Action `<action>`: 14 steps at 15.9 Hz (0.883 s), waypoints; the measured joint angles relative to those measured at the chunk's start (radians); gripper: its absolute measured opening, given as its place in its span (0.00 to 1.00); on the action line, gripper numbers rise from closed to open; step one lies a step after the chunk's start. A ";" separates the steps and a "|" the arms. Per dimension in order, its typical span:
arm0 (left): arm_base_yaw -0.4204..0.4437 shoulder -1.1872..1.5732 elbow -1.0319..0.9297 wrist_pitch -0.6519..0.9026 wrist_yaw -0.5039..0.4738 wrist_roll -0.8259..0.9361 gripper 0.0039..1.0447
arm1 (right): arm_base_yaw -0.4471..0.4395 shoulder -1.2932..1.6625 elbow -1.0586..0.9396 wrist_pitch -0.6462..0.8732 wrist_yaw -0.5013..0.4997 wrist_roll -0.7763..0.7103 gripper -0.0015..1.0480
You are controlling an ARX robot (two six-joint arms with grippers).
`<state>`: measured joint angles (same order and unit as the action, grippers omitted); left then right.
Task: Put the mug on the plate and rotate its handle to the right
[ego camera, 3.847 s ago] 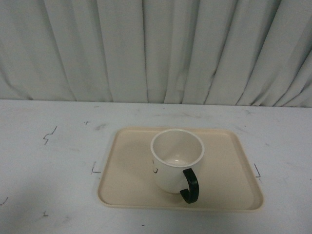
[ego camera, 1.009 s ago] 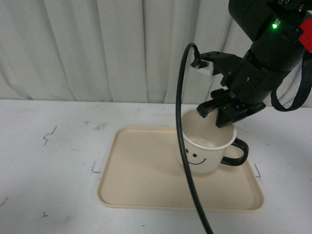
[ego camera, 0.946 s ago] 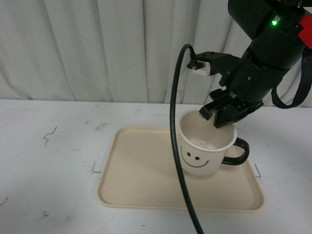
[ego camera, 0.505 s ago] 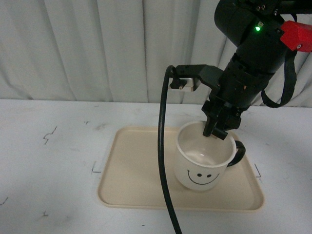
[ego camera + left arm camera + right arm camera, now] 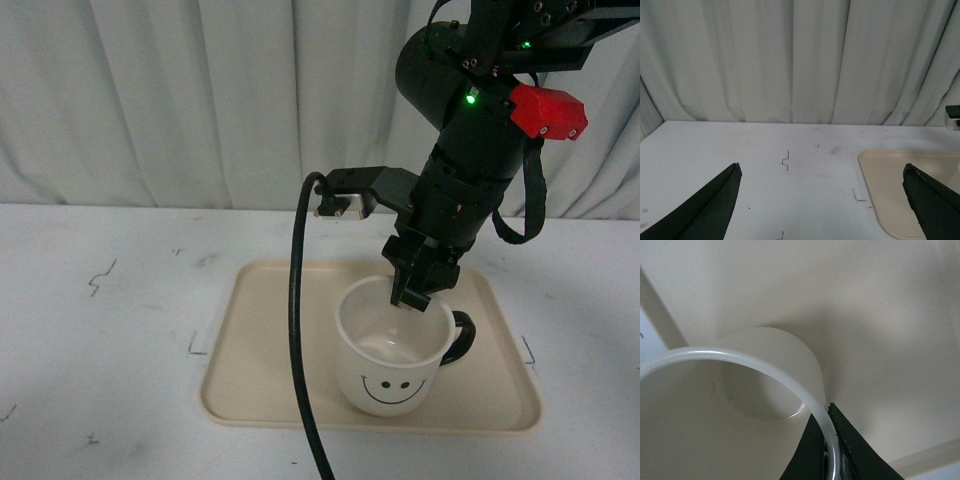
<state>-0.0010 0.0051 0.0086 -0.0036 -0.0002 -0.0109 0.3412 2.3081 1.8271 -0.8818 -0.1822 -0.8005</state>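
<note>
The cream-white mug (image 5: 392, 360) stands on the beige plate (image 5: 270, 350), toward its front right, smiley face turned to the front. Its black handle (image 5: 458, 340) sticks out to the right and slightly back. My right gripper (image 5: 412, 298) comes down from above and is shut on the mug's far rim, one finger inside and one outside. In the right wrist view the white rim (image 5: 765, 372) runs between the two dark fingers (image 5: 850, 445) of the right gripper (image 5: 828, 415), with the plate (image 5: 880, 315) below. My left gripper (image 5: 822, 175) is open above the table, left of the plate (image 5: 900, 180).
A black cable (image 5: 298, 330) hangs from the right arm across the front of the plate, left of the mug. The white table (image 5: 110, 340) carries small black corner marks beside the plate. A pleated grey curtain (image 5: 200, 100) closes the back.
The right gripper has carried the mug left and toward the front of the plate over the last second. The smiley still faces front and the handle still points right, now angled a little back.
</note>
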 joint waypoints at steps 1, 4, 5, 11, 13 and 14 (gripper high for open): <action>0.000 0.000 0.000 0.000 0.000 0.000 0.94 | 0.000 0.002 0.007 0.006 0.002 0.007 0.09; 0.000 0.000 0.000 0.000 0.000 0.000 0.94 | -0.001 0.008 0.051 -0.013 0.004 0.021 0.40; 0.000 0.000 0.000 0.000 0.000 0.000 0.94 | -0.003 0.006 0.071 -0.016 0.001 0.022 0.52; 0.000 0.000 0.000 -0.001 -0.001 0.000 0.94 | -0.023 -0.350 -0.521 1.112 0.389 0.470 0.61; 0.001 0.000 0.000 0.000 0.000 0.000 0.94 | -0.101 -0.512 -0.894 1.641 0.429 0.691 0.39; 0.001 0.000 0.000 0.000 0.000 0.000 0.94 | -0.137 -0.572 -1.046 1.810 0.418 0.739 0.26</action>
<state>-0.0002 0.0051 0.0086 -0.0036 -0.0002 -0.0105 0.2047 1.7359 0.7807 0.9287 0.2363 -0.0612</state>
